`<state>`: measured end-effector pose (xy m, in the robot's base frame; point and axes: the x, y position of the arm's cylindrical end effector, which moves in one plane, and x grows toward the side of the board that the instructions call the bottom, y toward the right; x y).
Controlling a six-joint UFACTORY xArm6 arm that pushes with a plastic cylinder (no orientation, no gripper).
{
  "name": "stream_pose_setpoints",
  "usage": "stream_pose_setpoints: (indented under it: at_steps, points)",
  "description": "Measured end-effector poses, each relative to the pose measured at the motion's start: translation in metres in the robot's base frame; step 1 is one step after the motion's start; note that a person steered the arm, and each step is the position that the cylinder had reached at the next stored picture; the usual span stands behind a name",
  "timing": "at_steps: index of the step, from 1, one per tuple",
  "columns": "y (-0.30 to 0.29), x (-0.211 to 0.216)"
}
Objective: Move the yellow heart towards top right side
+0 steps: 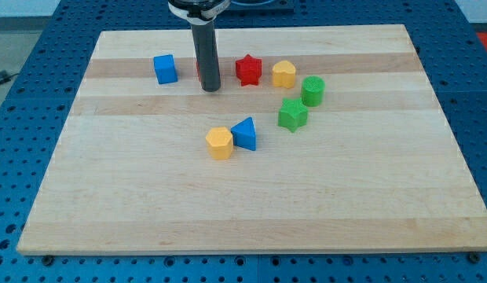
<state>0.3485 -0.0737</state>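
Note:
The yellow heart [283, 74] lies on the wooden board [251, 196] in the upper middle, just right of a red star [247, 70]. My tip [210, 88] stands left of the red star, well to the left of the yellow heart and apart from it. A red block [199, 69] shows as a sliver behind the rod; its shape is hidden.
A blue cube [166, 68] sits left of the rod. A green cylinder [313, 90] and a green star [292, 115] lie right and below the heart. A yellow hexagon [219, 143] touches a blue triangle [245, 134] mid-board.

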Motion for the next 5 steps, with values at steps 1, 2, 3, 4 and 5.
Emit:
stream_pose_setpoints:
  at_steps: [1,2,3,4,5]
  points:
    - [-0.056,0.028]
    - [-0.069,0.062]
    - [-0.028,0.093]
    - [-0.021,0.094]
    - [0.016,0.080]
